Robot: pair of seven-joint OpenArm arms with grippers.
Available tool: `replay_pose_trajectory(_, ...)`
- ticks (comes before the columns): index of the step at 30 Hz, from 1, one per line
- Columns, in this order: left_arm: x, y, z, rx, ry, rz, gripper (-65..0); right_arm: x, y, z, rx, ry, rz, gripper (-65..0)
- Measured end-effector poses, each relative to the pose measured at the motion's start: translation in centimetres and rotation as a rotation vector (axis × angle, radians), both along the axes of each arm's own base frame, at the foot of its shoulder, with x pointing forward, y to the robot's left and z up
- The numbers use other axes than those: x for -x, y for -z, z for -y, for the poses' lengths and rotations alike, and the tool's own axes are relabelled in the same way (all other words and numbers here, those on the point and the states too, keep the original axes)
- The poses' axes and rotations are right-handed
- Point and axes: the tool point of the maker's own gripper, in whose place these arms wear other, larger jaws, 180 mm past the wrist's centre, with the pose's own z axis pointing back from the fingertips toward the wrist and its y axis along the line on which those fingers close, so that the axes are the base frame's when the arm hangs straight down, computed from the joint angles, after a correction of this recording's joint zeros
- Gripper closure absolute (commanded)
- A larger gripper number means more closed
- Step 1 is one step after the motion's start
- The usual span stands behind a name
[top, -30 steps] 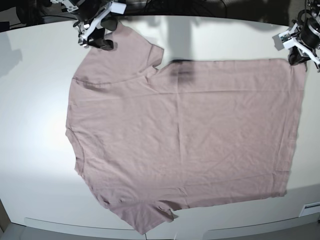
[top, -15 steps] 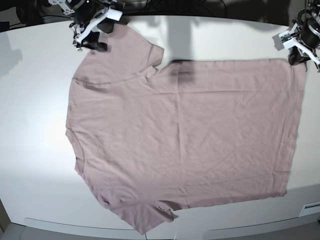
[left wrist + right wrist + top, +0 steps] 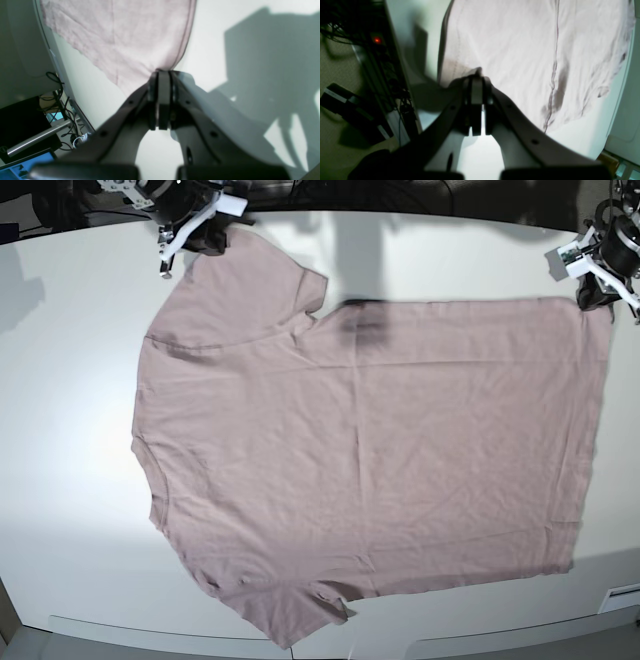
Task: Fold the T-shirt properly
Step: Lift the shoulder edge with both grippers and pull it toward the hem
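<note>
Shirt (image 3: 360,450) lies flat on the white desk (image 3: 70,380). The left gripper (image 3: 163,75) pinches a far hem corner; the right gripper (image 3: 476,73) pinches the far sleeve tip. Both holds look small, so cloth could slip out when lifted.

- Setting: a robotics lab or test bench, indoors.
- White table (image 3: 60,380): broad, plain, rounded at the edge, lit from above so that hard shadows fall on it.
- Beyond the table's edge: loose black cables (image 3: 53,82) hanging in a tangle beside a metal bar (image 3: 37,140).
- Below that bar: a corner of a blue screen (image 3: 27,163).
- Off the table's opposite side: dark equipment with a red indicator light (image 3: 377,40) glowing among more wiring.
</note>
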Motion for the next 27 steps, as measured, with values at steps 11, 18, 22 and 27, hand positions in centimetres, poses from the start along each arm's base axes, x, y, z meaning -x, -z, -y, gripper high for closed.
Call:
replay_pose_trajectory(11, 0.0, 0.0, 0.0, 0.0, 0.0, 0.0, 0.0, -0.5, -0.1, 2.2, 0.103, 0.073, 0.026, 0.0)
replay_pose_trajectory(18, 0.7, -0.5, -0.2, -0.014, -0.002, 0.053, 0.0, -1.5, -1.4, 2.2, 0.08, 0.173, 0.065, 0.0)
replay_pose_trajectory(22, 1.8, -0.6, -0.4, -0.027, -0.004, 0.071, 0.0, -1.2, -3.0, -0.1, -0.017, 0.204, 0.043, 0.0)
replay_pose_trajectory(27, 2.1, -0.8, -0.6, -0.039, -0.008, 0.094, 0.0, -1.5, -5.2, -1.7, -0.06, 0.212, 0.07, 0.0)
